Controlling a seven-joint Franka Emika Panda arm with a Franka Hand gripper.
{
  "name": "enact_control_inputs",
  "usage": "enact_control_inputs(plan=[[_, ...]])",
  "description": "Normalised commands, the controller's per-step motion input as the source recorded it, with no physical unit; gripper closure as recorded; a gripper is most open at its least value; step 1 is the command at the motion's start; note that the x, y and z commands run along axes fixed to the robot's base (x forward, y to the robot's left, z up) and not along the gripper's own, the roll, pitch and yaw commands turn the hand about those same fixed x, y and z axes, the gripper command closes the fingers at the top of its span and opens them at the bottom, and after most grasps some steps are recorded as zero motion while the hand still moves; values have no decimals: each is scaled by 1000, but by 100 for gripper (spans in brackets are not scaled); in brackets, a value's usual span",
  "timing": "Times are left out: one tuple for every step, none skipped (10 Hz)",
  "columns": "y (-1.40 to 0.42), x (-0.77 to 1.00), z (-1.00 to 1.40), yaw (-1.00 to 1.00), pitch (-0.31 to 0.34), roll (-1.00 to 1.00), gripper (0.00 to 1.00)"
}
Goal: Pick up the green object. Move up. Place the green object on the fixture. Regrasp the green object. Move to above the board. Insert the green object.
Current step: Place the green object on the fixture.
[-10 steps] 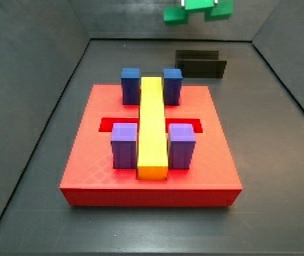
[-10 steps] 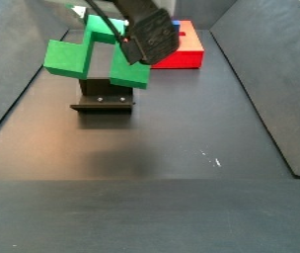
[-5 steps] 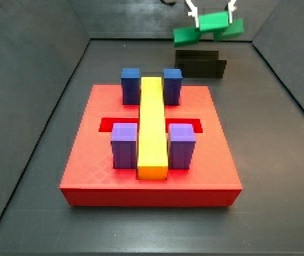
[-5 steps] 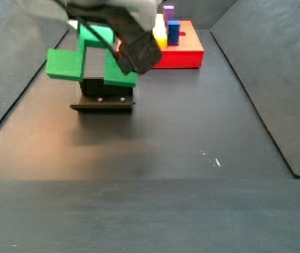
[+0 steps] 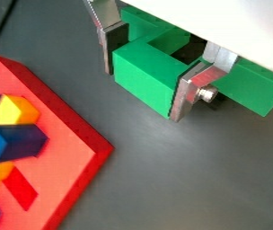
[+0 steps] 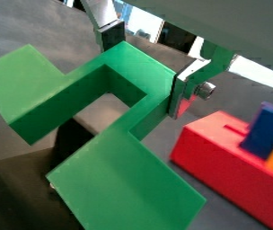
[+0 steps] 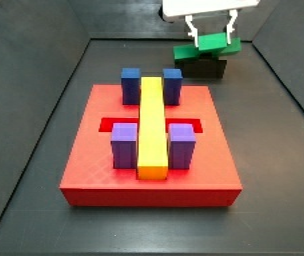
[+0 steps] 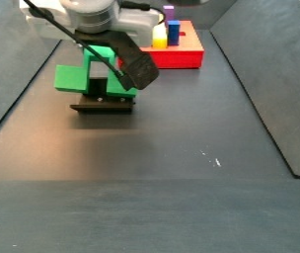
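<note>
While clamping the green object (image 7: 204, 50), the gripper (image 7: 211, 37) hangs at the fixture (image 7: 203, 68) — low.

1. The gripper (image 7: 212, 31) hangs directly above the fixture (image 7: 203, 68), at the far end of the floor beyond the board (image 7: 151, 150); its fingers point down at a slant.
2. In both wrist views the silver fingers (image 5: 189, 92) (image 6: 187, 88) are clamped on the middle block of the green object (image 5: 154, 74) (image 6: 97, 126) (image 8: 113, 74); one plate presses each side.
3. The wrist sits tilted above the fingers.
</note>
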Motion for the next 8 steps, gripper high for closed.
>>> enact_control_inputs(plan=[[-17,363,-189,-63,194,483,100],[0,249,-129,-86,149,254,100],[9,103,-154,-106,80,0,100],[120,37,-214,-120,3,-229,100],[229,86,-197,-89,9,-380,100],[274,51,-131,-63,0,-477,100],[137,0,-131,-89,0,-334,100],[14,0,-106,14,66,-220,100]])
